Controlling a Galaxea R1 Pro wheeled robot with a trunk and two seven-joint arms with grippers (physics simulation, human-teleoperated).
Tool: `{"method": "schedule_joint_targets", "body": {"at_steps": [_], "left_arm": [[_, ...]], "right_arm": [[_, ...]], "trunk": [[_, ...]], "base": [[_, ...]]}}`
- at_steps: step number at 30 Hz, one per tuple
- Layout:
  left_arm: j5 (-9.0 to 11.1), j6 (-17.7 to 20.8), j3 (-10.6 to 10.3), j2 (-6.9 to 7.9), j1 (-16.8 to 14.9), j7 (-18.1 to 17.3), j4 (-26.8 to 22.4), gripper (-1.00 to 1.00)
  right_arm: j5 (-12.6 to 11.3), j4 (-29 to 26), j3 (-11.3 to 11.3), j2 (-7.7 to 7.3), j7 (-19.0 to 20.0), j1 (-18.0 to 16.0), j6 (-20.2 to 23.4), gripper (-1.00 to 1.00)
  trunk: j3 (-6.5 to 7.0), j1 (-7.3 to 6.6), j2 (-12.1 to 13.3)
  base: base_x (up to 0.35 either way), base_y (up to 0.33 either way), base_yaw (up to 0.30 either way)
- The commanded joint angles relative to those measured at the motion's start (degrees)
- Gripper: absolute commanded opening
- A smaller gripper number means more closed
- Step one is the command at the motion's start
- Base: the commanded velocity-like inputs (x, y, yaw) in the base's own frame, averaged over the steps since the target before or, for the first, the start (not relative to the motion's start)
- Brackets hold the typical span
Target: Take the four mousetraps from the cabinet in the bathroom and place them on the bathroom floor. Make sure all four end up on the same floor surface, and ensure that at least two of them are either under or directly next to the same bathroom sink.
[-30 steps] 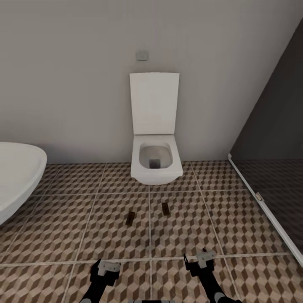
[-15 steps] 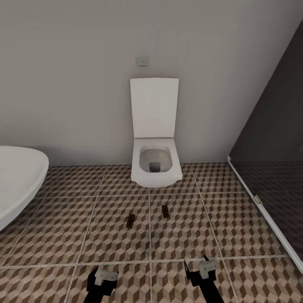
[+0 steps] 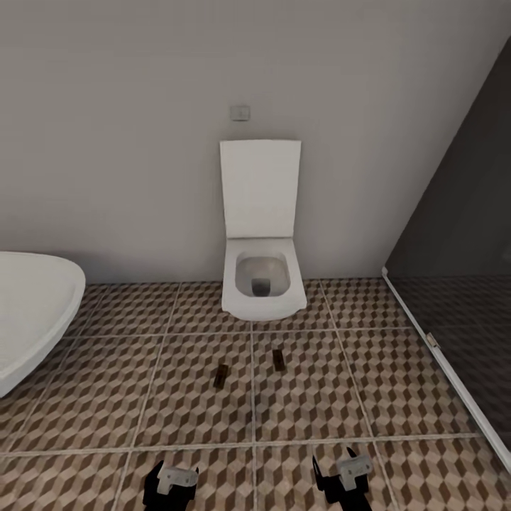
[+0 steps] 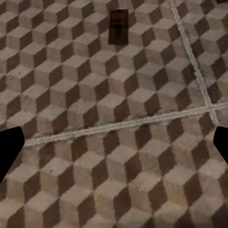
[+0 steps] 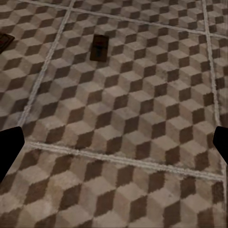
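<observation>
Two mousetraps lie flat on the cube-patterned bathroom floor point(image 3: 184, 411) in front of the toilet, one to the left point(image 3: 221, 376) and one to the right point(image 3: 279, 360). My left gripper point(image 3: 170, 482) hangs open low over the tiles, and the left mousetrap point(image 4: 118, 26) lies well ahead of its fingertips point(image 4: 9, 152). My right gripper point(image 3: 344, 475) is also open and empty. The right mousetrap point(image 5: 99, 47) is ahead of it, and the other mousetrap point(image 5: 4, 40) is cut by the picture's edge. The cabinet is out of view.
A white toilet point(image 3: 262, 284) with its lid raised stands against the back wall. The rounded white sink is at the left side. A dark glass shower screen point(image 3: 454, 284) with a white floor rail runs along the right.
The whole picture has slid slightly downward, so the camera moved. Both grippers now sit lower at the bottom edge. The two mousetraps lie where they were.
</observation>
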Motion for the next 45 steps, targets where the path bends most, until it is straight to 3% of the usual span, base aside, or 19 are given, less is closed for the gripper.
{"method": "schedule_joint_targets", "body": {"at_steps": [1,8,16,22,45], "left_arm": [[0.3,-0.4,-0.5,-0.04,-0.1,0.3,0.3,1.00],[0.4,-0.7,-0.5,0.04,0.0,0.2,0.5,1.00],[0.4,-0.7,-0.5,0.20,0.0,0.3,0.6,1.00],[0.4,-0.7,-0.5,0.22,0.0,0.3,0.6,1.00],[0.4,-0.7,-0.5,0.22,0.0,0.3,0.6,1.00]], "right_arm": [[0.2,0.1,0.4,0.00,-0.6,0.0,0.0,1.00],[-0.4,0.1,0.4,0.10,-0.9,0.2,0.9,1.00],[-0.4,0.0,0.4,0.22,-0.8,0.3,8.0,1.00],[-0.4,0.1,0.4,0.23,-0.6,0.3,10.6,1.00],[-0.4,0.0,0.4,0.41,-0.3,0.3,11.3,1.00]], "trunk": [[0.15,-0.23,0.4],[1.40,-1.77,3.2],[2.84,-3.53,6.4],[3.92,-4.85,8.8],[8.05,-9.90,18.0]], "base": [[0.000,0.000,0.000],[0.000,0.000,0.000],[0.000,0.000,0.000],[0.000,0.000,0.000],[0.000,0.000,0.000]]}}
